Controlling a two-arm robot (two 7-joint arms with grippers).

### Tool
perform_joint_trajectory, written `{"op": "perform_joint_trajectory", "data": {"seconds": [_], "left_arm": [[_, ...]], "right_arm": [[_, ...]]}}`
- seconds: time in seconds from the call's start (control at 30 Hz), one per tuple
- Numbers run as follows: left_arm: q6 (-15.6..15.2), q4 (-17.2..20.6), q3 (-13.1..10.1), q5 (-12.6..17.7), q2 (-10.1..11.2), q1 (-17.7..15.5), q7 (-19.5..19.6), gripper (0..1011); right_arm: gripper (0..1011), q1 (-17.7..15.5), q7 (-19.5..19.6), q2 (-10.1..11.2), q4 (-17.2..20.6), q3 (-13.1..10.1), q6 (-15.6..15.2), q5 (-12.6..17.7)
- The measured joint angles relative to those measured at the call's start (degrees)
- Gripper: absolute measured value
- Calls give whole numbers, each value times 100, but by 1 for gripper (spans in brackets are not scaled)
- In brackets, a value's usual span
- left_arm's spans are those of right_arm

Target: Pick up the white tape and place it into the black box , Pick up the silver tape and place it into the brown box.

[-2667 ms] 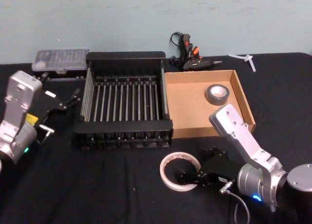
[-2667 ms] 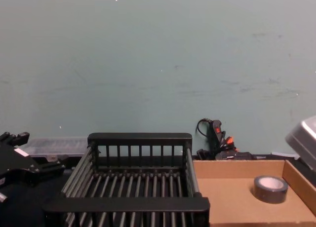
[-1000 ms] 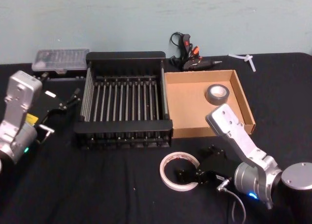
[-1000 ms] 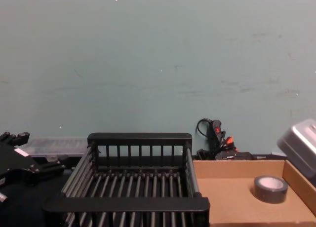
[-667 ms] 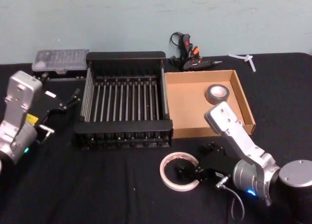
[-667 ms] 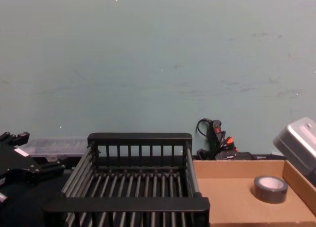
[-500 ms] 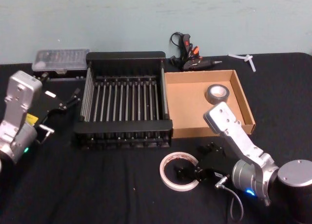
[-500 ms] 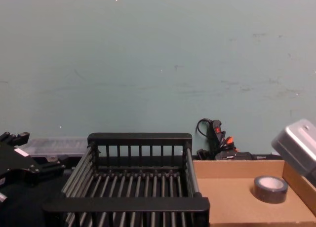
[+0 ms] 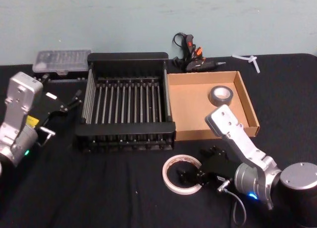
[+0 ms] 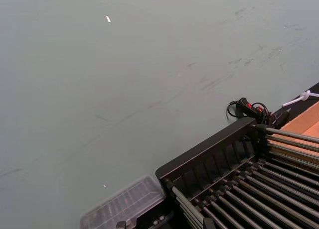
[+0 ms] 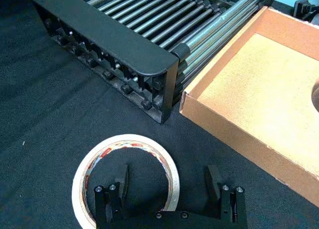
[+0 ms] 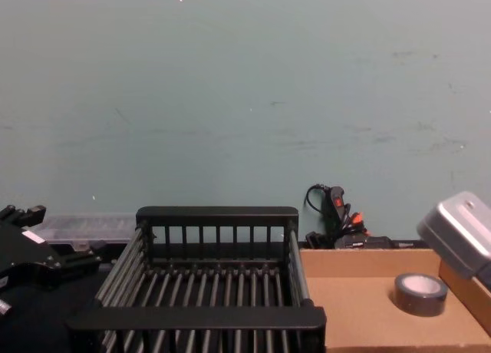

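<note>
Right wrist view: white tape [image 11: 124,176] wall between spread fingers [image 11: 121,180].

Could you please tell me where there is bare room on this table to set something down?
Free: the cloth in front of the crate, left of the white tape, and the crate's own floor. Crowded: the brown box's far right corner, with the silver tape, and around the right claw at the white tape.

A workshop or lab bench: a black-clothed table [image 9: 99,188] against a scuffed teal wall [image 12: 245,100], with a glue gun [image 9: 193,59] and clear parts case [image 9: 60,60].
</note>
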State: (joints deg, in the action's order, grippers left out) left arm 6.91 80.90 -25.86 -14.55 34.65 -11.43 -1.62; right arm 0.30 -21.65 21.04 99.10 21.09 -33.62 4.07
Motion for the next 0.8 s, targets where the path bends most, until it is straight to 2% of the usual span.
{"op": "perform_joint_trajectory", "data": {"seconds": [0.8], "left_arm": [[0,0,0,0,0,0,0,1001]], "right_arm": [[992,-21,-8,1,-15,16,51,-73]]}}
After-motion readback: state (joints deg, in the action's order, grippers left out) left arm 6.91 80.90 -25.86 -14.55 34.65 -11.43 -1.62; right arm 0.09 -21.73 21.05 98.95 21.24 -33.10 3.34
